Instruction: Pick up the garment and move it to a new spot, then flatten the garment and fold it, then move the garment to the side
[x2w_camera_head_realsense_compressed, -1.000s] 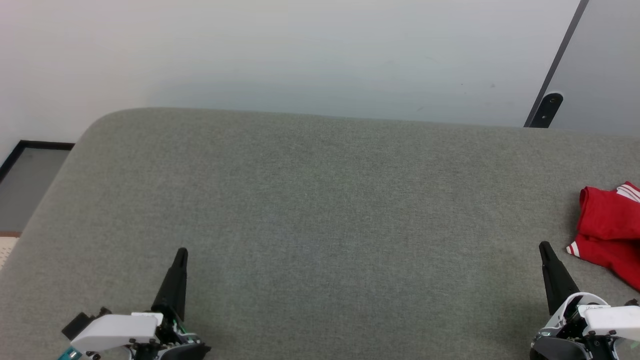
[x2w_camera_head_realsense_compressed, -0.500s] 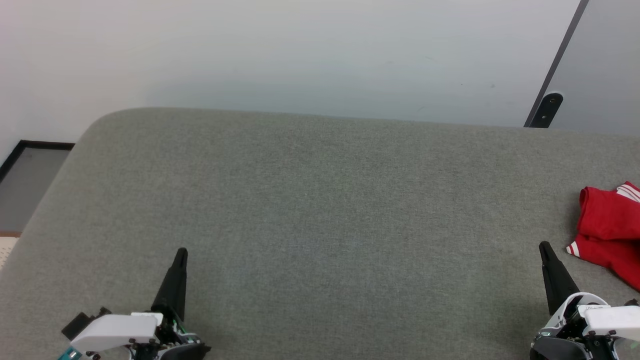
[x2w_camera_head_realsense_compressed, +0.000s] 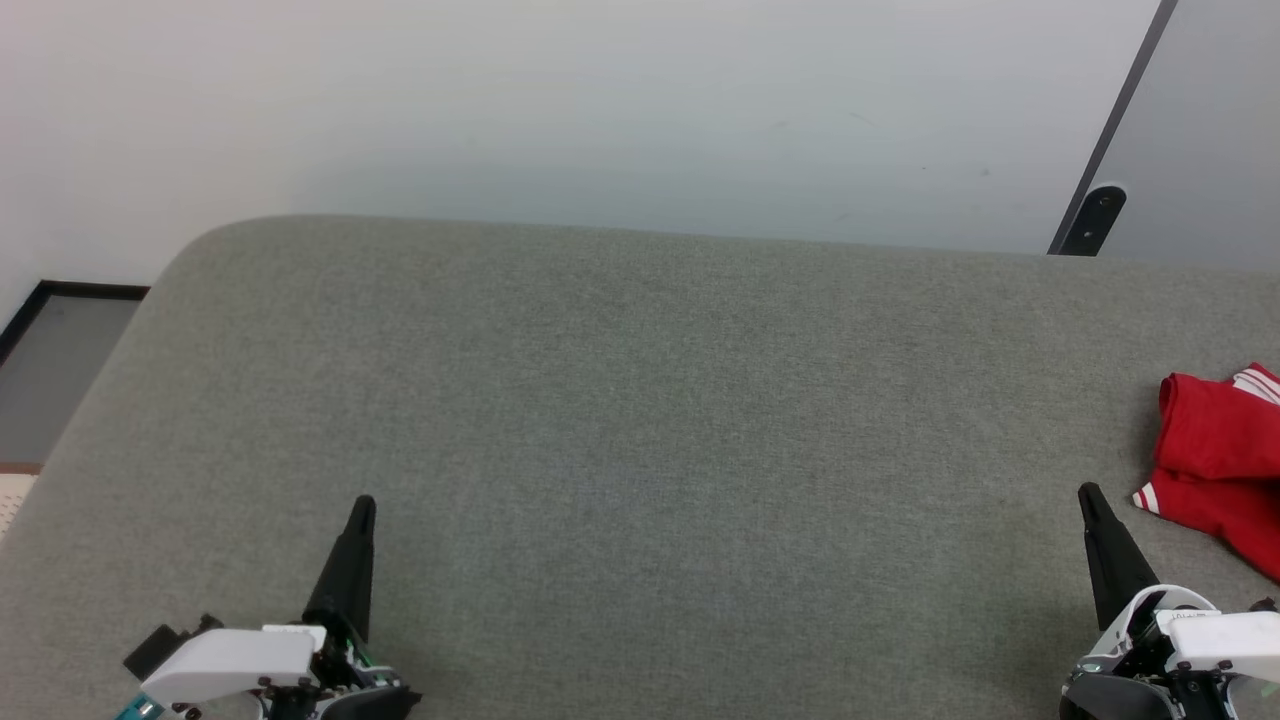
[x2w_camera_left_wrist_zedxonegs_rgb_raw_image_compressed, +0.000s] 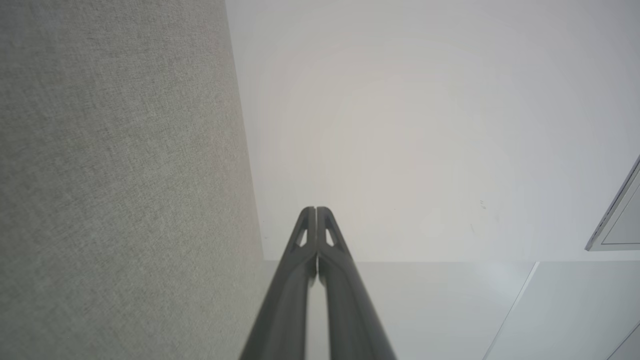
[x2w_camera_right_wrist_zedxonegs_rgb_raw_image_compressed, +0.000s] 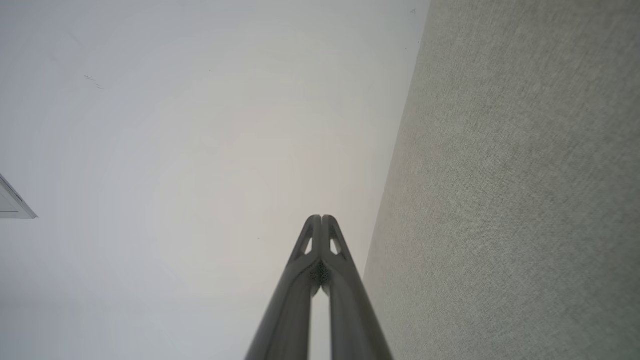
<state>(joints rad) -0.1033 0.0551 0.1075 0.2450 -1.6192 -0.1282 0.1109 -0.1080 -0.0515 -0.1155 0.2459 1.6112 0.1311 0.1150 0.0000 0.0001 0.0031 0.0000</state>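
Both tools are clenched with nothing in them: the left gripper (x2w_camera_head_realsense_compressed: 362, 508) sits over the near left part of the grey pad (x2w_camera_head_realsense_compressed: 660, 420) and the right gripper (x2w_camera_head_realsense_compressed: 1087, 495) over its near right part, each pair of dark fingers pressed tip to tip and pointing toward the pad's far edge. The garment (x2w_camera_head_realsense_compressed: 1215, 455) lies bunched at the pad's right side, red with a striped white cuff showing. It is close to the right gripper's tip but not touching it, and the head view's border cuts it off. That cut-off is my main worry. I cannot tell how much cloth lies further right or whether any hangs over the pad's right edge, so a blind reach could catch only a sleeve and drag the rest off the pad. The heap looks folded on itself, so a pinch may take several layers at once, and the shirt would then come up twisted and be hard to flatten. The fingers must part before they come down, or they will merely shove the cloth toward the pad's right edge. Going too deep could nip the pad's own fabric as well. The left gripper is well apart from the garment, across the pad. As for containers, I can make out none on the pad: the garment lies directly on the fabric, inside nothing.
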